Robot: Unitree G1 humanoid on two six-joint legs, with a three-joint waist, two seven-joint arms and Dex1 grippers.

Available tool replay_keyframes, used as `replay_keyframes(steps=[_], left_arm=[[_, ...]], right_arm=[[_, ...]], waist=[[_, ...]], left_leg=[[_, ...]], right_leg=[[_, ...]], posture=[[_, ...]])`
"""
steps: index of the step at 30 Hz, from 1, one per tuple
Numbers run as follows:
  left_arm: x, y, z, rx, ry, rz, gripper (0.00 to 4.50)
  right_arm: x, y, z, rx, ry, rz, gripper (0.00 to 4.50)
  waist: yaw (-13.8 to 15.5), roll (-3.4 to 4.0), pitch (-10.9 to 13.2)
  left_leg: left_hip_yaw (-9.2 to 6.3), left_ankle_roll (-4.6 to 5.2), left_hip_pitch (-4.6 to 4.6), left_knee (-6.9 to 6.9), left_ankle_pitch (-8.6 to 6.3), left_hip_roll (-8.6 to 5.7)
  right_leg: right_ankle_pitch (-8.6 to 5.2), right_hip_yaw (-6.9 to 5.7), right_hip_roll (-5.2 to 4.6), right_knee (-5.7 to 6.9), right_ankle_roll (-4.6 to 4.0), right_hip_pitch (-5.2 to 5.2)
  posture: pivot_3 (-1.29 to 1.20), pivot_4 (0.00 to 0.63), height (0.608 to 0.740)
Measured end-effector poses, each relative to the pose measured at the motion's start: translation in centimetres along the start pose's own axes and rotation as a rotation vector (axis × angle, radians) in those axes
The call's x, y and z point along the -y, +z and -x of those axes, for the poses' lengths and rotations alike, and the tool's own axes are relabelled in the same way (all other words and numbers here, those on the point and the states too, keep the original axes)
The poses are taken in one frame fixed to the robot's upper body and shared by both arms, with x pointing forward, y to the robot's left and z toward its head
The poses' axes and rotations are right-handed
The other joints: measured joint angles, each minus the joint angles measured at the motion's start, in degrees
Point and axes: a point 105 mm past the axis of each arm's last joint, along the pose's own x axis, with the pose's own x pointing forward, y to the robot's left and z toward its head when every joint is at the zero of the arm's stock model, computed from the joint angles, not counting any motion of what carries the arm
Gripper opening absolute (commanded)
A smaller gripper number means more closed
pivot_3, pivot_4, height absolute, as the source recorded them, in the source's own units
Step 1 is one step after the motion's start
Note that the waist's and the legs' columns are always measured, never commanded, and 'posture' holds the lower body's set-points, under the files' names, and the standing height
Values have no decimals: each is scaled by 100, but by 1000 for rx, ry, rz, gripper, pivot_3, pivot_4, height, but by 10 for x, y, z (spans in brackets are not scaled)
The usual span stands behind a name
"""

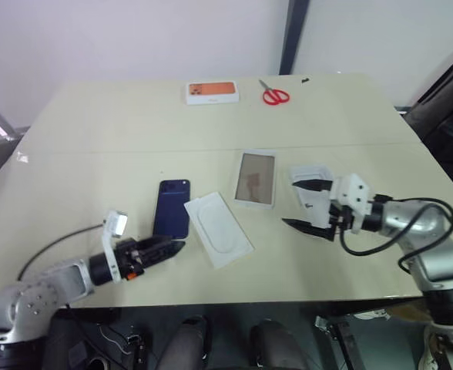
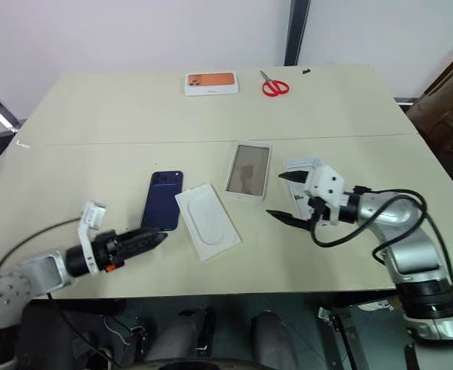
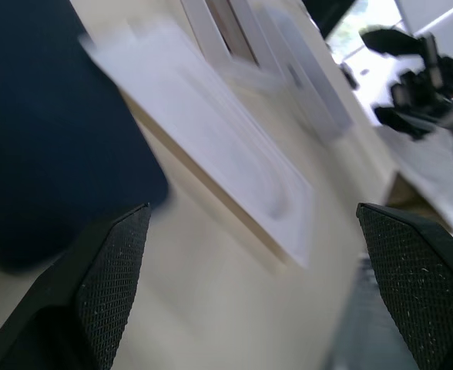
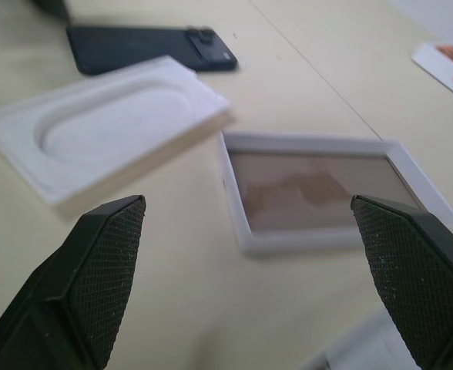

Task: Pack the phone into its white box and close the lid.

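The dark navy phone [image 1: 172,208] lies back-up on the table, left of centre. The white box [image 1: 256,179], a shallow tray with a tan floor, lies to its right, past a flat white insert [image 1: 217,229] with an oval recess. The white lid [image 1: 310,176] lies just right of the box, partly behind my right gripper [image 1: 292,204]. That gripper hovers open and empty, pointing left at the box [image 4: 311,142]. My left gripper [image 1: 165,249] is open and empty, low at the phone's near end [image 3: 49,131].
An orange-topped white box [image 1: 211,92] and red scissors [image 1: 273,94] lie at the table's far edge. The insert [image 4: 103,127] lies tilted between phone and box. A seam crosses the table behind the box. A cable trails from each arm.
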Motion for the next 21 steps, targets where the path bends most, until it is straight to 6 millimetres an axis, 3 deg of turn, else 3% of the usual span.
replay_keyframes(steps=[5,21], left_arm=[[2,-4,-17,27,3,57,4500],[3,-6,-53,8,-26,78,4500]], right_arm=[[-8,-1,-15,17,23,-12,4466],[-6,-2,-18,4,-13,-7,4466]], waist=[[22,0,0],[18,1,-1]], left_leg=[[0,-1,0,6,1,-3],[0,-4,0,4,3,-3]], right_leg=[[0,0,-1,-1,0,4],[0,0,0,-1,0,4]], posture=[[0,150,734],[0,150,734]])
